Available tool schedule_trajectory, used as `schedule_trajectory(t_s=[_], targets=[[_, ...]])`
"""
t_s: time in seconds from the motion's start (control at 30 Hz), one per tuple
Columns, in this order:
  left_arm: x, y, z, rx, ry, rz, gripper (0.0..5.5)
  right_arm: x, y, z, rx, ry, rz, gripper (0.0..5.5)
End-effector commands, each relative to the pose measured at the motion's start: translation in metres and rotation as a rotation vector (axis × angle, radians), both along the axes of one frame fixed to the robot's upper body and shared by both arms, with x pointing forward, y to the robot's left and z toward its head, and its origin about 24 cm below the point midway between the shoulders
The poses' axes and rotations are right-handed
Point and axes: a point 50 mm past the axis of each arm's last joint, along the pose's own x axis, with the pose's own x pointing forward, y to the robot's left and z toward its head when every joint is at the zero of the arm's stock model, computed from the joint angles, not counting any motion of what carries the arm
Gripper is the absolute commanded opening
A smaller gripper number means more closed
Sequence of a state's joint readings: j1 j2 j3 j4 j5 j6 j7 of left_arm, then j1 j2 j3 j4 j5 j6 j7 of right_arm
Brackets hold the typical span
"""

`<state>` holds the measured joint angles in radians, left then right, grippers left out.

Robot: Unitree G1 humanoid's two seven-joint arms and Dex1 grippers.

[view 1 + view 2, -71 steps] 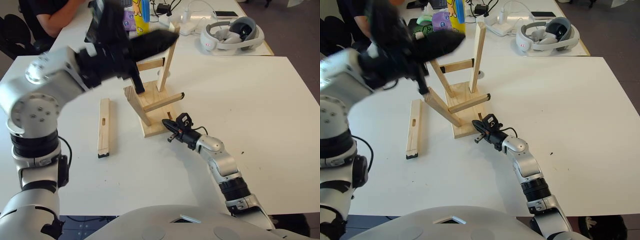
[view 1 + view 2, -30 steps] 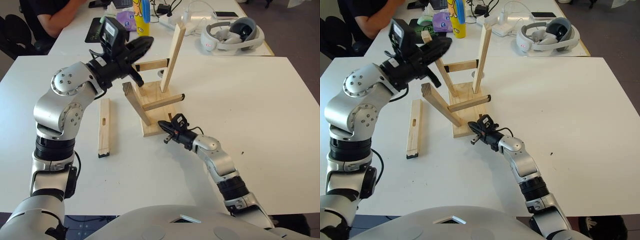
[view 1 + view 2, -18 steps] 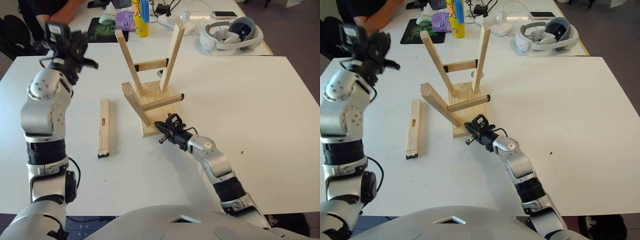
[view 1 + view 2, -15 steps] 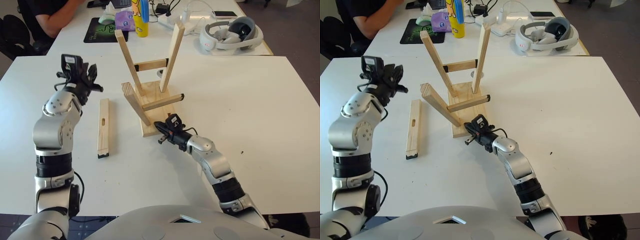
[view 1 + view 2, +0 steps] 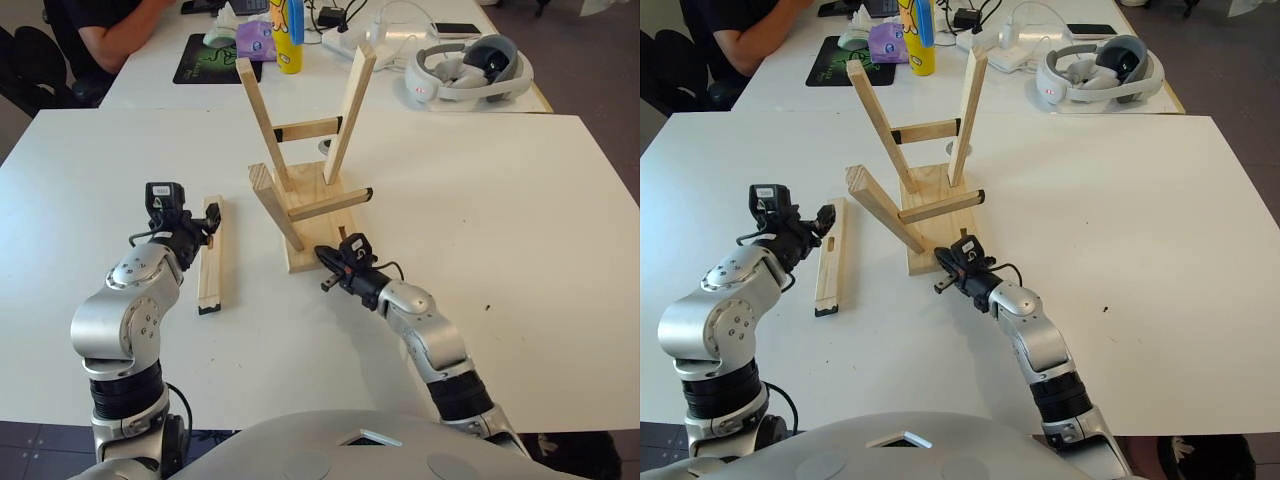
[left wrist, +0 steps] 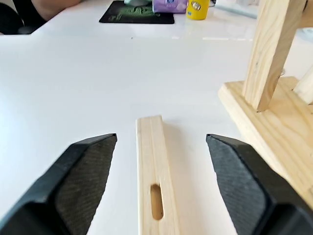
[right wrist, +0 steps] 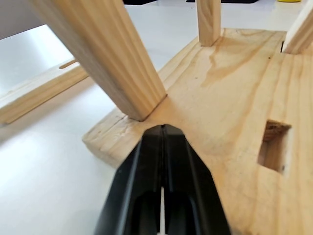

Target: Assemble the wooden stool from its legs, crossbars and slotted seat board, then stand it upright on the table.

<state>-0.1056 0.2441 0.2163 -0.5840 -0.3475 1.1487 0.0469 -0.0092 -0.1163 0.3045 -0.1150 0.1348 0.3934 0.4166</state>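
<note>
Wide open and empty, the left gripper is above the loose slotted leg, seemingly to grasp it, while the closed, empty right gripper likely steadies the seat board.

We see pale, bare wood on the seat board, its grain plain and its edge a touch rough, and the loose leg is the same unvarnished timber. The table is smooth white with a soft sheen. The left gripper shows matt black, finely grained pads, and the right gripper is smoother black plastic.
</note>
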Motion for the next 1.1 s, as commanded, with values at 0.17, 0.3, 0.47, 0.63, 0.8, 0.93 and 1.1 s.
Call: schedule_trajectory(t_s=[0.17,0.3,0.47,0.63,0.8,0.93,1.1], targets=[[-0.014,-0.007,-0.017,-0.008,0.123,-0.040,3.92,-0.004,-0.001,-0.003,-0.015,0.045,0.001,0.00],[-0.018,-0.005,-0.024,0.005,0.160,-0.027,3.92,-0.003,-0.001,-0.001,-0.018,0.045,0.009,0.00],[-0.022,-0.001,-0.030,0.031,0.182,0.001,3.92,-0.003,0.002,0.000,-0.017,0.047,0.024,0.00],[-0.029,-0.004,-0.043,-0.044,0.247,0.017,3.92,-0.003,0.004,0.001,-0.019,0.048,0.039,0.00],[-0.034,-0.001,-0.054,-0.087,0.301,0.047,3.92,-0.002,0.004,0.003,-0.021,0.043,0.049,0.00],[-0.034,0.004,-0.056,-0.079,0.301,0.067,3.92,-0.002,0.005,0.003,-0.022,0.043,0.055,0.00],[-0.034,0.006,-0.059,-0.074,0.296,0.058,3.79,-0.001,0.005,0.004,-0.022,0.042,0.055,0.00]])
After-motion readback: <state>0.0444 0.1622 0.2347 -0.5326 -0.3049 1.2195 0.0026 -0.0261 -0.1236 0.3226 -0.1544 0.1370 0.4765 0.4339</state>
